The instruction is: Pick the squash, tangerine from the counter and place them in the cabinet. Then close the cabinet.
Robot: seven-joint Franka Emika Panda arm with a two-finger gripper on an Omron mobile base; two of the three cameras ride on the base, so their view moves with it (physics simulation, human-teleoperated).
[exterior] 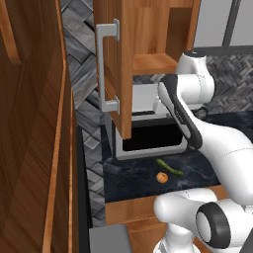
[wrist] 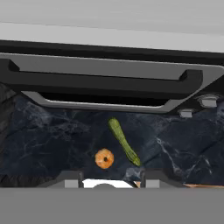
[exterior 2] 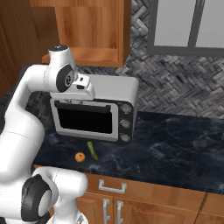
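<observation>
Below the gripper, whose fingers stand apart with nothing between them, the tangerine lies a little to the left and the squash runs from the centre off to the right, both on the counter just in front of the toaster oven. The two sit close (near, not touching), so a descent on either could nudge the other, and the round fruit would probably roll. The oven's handle also juts out close above them and could catch the hand. Above the gripper, the cabinet stands open, its visible shelf bare.
</observation>
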